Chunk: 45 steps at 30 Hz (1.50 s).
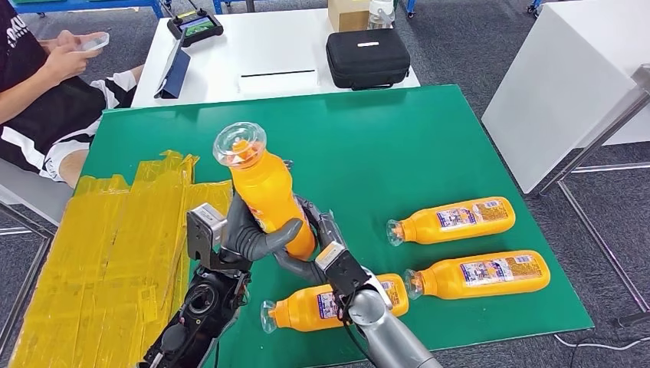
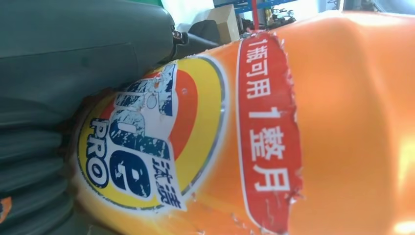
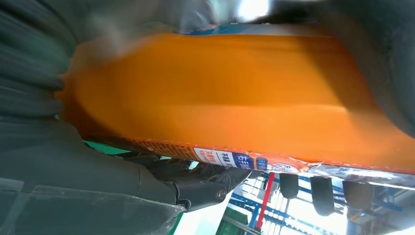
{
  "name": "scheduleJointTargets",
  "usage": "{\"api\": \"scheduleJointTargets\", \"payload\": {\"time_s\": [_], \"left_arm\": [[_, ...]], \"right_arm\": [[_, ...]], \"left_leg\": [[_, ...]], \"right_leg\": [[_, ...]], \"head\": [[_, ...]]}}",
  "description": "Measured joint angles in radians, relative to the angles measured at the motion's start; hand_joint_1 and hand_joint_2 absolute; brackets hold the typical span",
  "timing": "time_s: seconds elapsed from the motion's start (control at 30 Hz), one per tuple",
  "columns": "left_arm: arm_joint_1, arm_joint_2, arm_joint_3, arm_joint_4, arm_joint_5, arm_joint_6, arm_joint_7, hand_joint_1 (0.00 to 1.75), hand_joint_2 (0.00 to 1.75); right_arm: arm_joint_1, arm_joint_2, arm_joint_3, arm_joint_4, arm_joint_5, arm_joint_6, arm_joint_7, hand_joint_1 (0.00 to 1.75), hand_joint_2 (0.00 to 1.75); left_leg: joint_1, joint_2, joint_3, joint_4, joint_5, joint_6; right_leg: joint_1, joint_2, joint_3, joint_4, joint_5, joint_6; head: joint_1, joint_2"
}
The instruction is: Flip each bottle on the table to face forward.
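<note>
**Operator:** From the head view, I have the raised orange detergent bottle (image 1: 264, 195) up off the green table (image 1: 460, 146), cap end toward the camera. My left hand (image 1: 249, 234) wraps its lower body; my right hand (image 1: 326, 249) presses on the far side of the same bottle. Three more orange bottles lie flat: one below the hands (image 1: 306, 307), two to the right (image 1: 452, 220) (image 1: 479, 274).

**Observer:** How does it handle?

**Operator:** Full-looking, so I judge it heavy. The plastic looks smooth and glossy, likely slick; I'd keep hold at the broad midsection, not the neck.

**Observer:** Left wrist?

**Operator:** The front label (image 2: 147, 142) and a torn red band (image 2: 266, 127) sit right against my left thumb (image 2: 83, 49), fingers clamped around the body.

**Observer:** Right wrist?

**Operator:** Blurred orange side wall (image 3: 220, 98), label edge (image 3: 230, 159) showing, my dark fingertips (image 3: 323, 191) curled round it.
</note>
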Motion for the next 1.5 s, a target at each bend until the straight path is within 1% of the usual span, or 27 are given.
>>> {"api": "scheduleJointTargets", "payload": {"time_s": [0.3,0.33,0.43,0.47,0.6,0.7,0.77,0.97,1.03,1.07,1.1,1.13,1.17,1.2,1.27,1.3,1.33,1.37,1.4,1.5], "left_arm": [[-0.003,-0.001,-0.002,0.009,0.001,0.029,-0.014,1.75,1.75],[-0.004,-0.001,-0.003,0.010,0.001,0.030,-0.015,1.75,1.75],[-0.007,-0.001,-0.005,0.012,-0.003,0.045,-0.021,1.75,1.75],[-0.009,-0.001,-0.006,0.013,-0.007,0.054,-0.024,1.75,1.75],[-0.012,-0.001,0.006,0.003,-0.045,0.118,-0.043,1.75,1.75],[-0.013,0.000,0.045,-0.011,-0.086,0.175,-0.050,1.75,1.75],[-0.015,0.000,0.072,-0.016,-0.103,0.193,-0.053,1.75,1.75],[-0.017,0.001,0.145,-0.019,-0.176,0.288,-0.072,1.75,1.75],[-0.017,0.002,0.169,-0.019,-0.228,0.334,-0.076,1.75,1.75],[-0.017,0.003,0.178,-0.018,-0.278,0.368,-0.071,1.75,1.75],[-0.018,0.004,0.187,-0.015,-0.359,0.411,-0.054,1.75,1.75],[-0.021,0.005,0.196,-0.009,-0.474,0.458,-0.018,1.75,1.75],[-0.024,0.006,0.208,0.002,-0.631,0.500,0.045,1.75,1.75],[-0.030,0.006,0.224,0.017,-0.828,0.533,0.129,1.75,1.75],[-0.046,0.006,0.265,0.062,-1.277,0.561,0.307,1.75,1.75],[-0.054,0.006,0.285,0.085,-1.474,0.564,0.365,1.75,1.75],[-0.060,0.007,0.301,0.107,-1.608,0.565,0.398,1.75,1.75],[-0.065,0.007,0.312,0.123,-1.676,0.566,0.411,1.75,1.75],[-0.070,0.007,0.322,0.136,-1.700,0.568,0.418,1.75,1.75],[-0.080,0.006,0.339,0.164,-1.617,0.572,0.426,1.75,1.75]], "right_arm": [[0.006,0.000,-0.010,0.002,0.013,-0.022,-0.002,1.75,1.75],[0.007,0.000,-0.011,0.002,0.013,-0.023,-0.004,1.46,1.75],[0.012,0.000,-0.017,-0.002,0.010,-0.044,-0.013,0.15,1.75],[0.017,0.000,-0.022,-0.008,0.008,-0.056,-0.015,0.00,1.75],[0.056,-0.009,-0.055,-0.083,0.015,-0.109,-0.005,0.00,1.75],[0.088,-0.029,-0.083,-0.184,0.053,-0.153,0.011,0.00,1.75],[0.104,-0.041,-0.094,-0.243,0.074,-0.171,0.019,0.00,1.75],[0.157,-0.072,-0.116,-0.370,0.145,-0.250,0.034,0.00,1.75],[0.178,-0.082,-0.125,-0.403,0.159,-0.269,0.038,0.00,1.75],[0.187,-0.086,-0.129,-0.419,0.166,-0.279,0.041,0.00,1.75],[0.196,-0.089,-0.133,-0.435,0.173,-0.287,0.043,0.00,1.75],[0.206,-0.093,-0.138,-0.451,0.184,-0.297,0.049,0.00,1.75],[0.216,-0.095,-0.142,-0.470,0.200,-0.307,0.058,0.00,1.75],[0.225,-0.098,-0.146,-0.489,0.222,-0.318,0.068,0.00,1.75],[0.239,-0.103,-0.149,-0.527,0.266,-0.336,0.092,0.00,1.75],[0.244,-0.105,-0.150,-0.542,0.280,-0.341,0.100,0.00,1.75],[0.248,-0.107,-0.150,-0.556,0.289,-0.344,0.106,0.00,1.75],[0.252,-0.109,-0.150,-0.566,0.293,-0.346,0.110,0.00,1.75],[0.255,-0.111,-0.150,-0.576,0.296,-0.346,0.113,0.00,1.75],[0.260,-0.114,-0.150,-0.594,0.298,-0.347,0.116,0.00,1.75]], "left_leg": [[0.000,0.000,0.000,0.000,0.000,0.000],[0.000,0.000,0.000,0.000,0.000,0.000],[0.000,0.000,0.000,0.000,0.000,0.000],[0.000,0.000,0.000,0.000,0.000,0.000],[0.000,0.000,-0.001,0.000,0.000,0.000],[0.000,0.000,-0.001,0.000,0.000,0.000],[0.000,0.000,-0.001,0.000,0.000,0.000],[0.000,0.000,0.000,0.000,0.000,0.000],[0.000,0.000,0.000,0.000,0.000,0.000],[0.000,0.000,0.000,0.000,0.000,0.000],[0.000,0.000,0.000,0.000,0.000,0.000],[0.000,0.000,0.000,0.000,0.000,0.000],[0.000,0.000,0.000,0.000,0.000,0.000],[0.000,0.000,0.000,0.000,0.000,0.000],[0.000,0.000,0.000,0.000,0.000,0.000],[0.000,0.000,0.000,0.000,0.000,0.000],[0.000,0.000,0.000,0.000,0.000,0.000],[0.000,0.000,0.000,0.000,0.000,0.000],[0.000,0.000,0.000,0.000,0.000,0.000],[0.000,0.000,0.000,0.000,0.000,0.000]], "right_leg": [[0.000,0.000,0.000,0.000,0.000,0.000],[0.000,0.000,0.000,0.000,0.000,0.000],[0.000,0.000,0.000,0.000,0.000,0.000],[0.000,0.000,0.000,0.000,0.000,0.000],[0.000,0.000,0.000,0.000,0.000,0.000],[0.000,0.000,0.000,0.000,0.000,0.000],[0.000,0.000,0.000,0.000,0.000,0.000],[0.000,0.000,0.000,0.000,0.000,0.000],[0.000,0.000,0.000,0.000,0.000,0.000],[0.000,0.000,0.000,0.000,0.000,0.000],[0.000,0.000,0.000,0.000,0.000,0.000],[0.000,0.000,0.000,0.000,0.000,0.000],[0.000,0.000,0.000,0.000,0.000,0.000],[0.000,0.000,0.000,0.000,0.000,0.000],[0.000,0.000,0.000,0.000,0.000,0.000],[0.000,0.000,0.000,0.000,0.000,0.000],[0.000,0.000,0.000,0.000,0.000,0.000],[0.000,0.000,0.000,0.000,0.000,0.000],[0.000,0.000,0.000,0.000,0.000,0.000],[0.000,0.000,0.000,0.000,0.001,-0.001]], "head": [[0.000,0.000],[0.000,0.000],[0.000,0.000],[0.000,0.000],[0.000,0.000],[0.000,0.000],[0.000,0.000],[0.000,0.000],[0.000,0.000],[0.000,0.000],[0.000,0.000],[0.000,0.000],[0.000,0.000],[0.000,0.000],[0.000,0.000],[0.000,0.000],[0.000,0.000],[0.000,0.000],[0.000,0.000],[0.000,0.000]]}}
